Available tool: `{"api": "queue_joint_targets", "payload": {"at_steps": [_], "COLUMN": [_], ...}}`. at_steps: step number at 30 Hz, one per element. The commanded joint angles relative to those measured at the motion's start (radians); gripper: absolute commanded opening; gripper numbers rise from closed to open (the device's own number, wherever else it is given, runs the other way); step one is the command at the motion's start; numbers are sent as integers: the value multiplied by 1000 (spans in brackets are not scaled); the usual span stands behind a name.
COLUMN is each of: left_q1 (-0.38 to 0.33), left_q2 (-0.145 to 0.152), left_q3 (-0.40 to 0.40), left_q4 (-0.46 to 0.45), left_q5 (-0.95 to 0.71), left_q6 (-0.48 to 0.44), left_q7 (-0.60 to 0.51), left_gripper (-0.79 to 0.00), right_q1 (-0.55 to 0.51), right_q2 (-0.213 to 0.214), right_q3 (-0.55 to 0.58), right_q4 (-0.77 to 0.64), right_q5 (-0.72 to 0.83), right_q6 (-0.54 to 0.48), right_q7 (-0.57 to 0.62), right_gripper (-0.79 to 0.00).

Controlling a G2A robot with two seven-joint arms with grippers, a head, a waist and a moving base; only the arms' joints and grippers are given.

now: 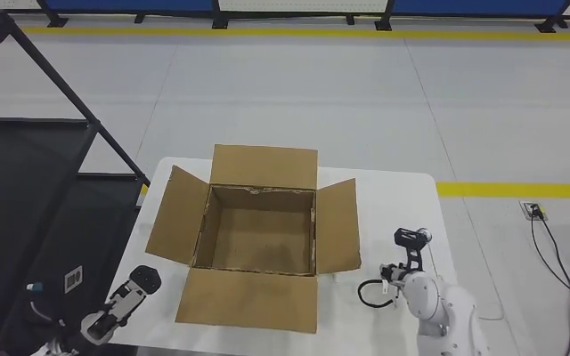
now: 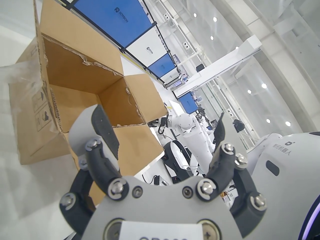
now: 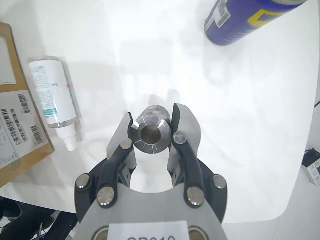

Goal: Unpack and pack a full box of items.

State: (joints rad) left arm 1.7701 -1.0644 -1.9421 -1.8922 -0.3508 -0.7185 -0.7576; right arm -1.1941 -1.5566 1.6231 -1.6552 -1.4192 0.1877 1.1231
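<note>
An open brown cardboard box (image 1: 263, 189) stands mid-table, flaps spread, its inside bare (image 2: 75, 71). My right gripper (image 3: 152, 112) is shut on a short steel cylinder with a bored end (image 3: 151, 136), held just above the white table (image 3: 160, 26). In the top view that gripper (image 1: 410, 238) sits to the right of the box. A white bottle (image 3: 53, 93) lies on its side beside a labelled box flap (image 3: 15, 116). A blue spray can (image 3: 245, 13) stands farther off. My left gripper (image 2: 160, 112) is open and holds nothing, low at the box's near-left corner (image 1: 147, 279).
A black metal frame (image 1: 53, 178) stands off the table's left side. Clear plastic film (image 2: 20, 76) clings to the box's outer wall. A small carton (image 3: 312, 168) lies beyond the table's rounded edge. Bare tabletop (image 1: 392, 196) lies right of the box.
</note>
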Motion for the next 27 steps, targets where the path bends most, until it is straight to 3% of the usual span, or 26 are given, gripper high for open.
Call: {"api": "queue_joint_targets", "payload": {"at_steps": [1,4,7,9,11,12,16,22,27], "left_q1": [3,6,11,14,16,18,23,26,34], "left_q2": [0,0,0,0,0,0,1,1,0], "left_q3": [2,6,5,4,2,2,1,5,2], "left_q4": [-1,-2,-3,-4,-4,-5,-7,-11,-14], "left_q5": [2,5,6,6,6,6,4,8,2], "left_q6": [-3,-6,-10,-12,-15,-16,-21,-27,-39], "left_q7": [2,4,5,6,8,8,9,14,21], "left_gripper": [0,0,0,0,0,0,0,0,0], "right_q1": [14,34,38,36,27,20,-51,-236,-305], "right_q2": [2,4,6,7,9,10,10,5,9], "right_q3": [-4,-10,-14,-17,-17,-17,-6,-1,11], "right_q4": [24,55,65,62,47,33,-102,-380,-463], "right_q5": [-6,-13,-8,-6,-5,-4,44,242,407], "right_q6": [6,16,17,19,26,28,44,-6,-112], "right_q7": [9,11,8,4,-5,-11,-83,-291,-339], "right_gripper": [-613,-422,-400,-286,-225,-145,0,0,0]}}
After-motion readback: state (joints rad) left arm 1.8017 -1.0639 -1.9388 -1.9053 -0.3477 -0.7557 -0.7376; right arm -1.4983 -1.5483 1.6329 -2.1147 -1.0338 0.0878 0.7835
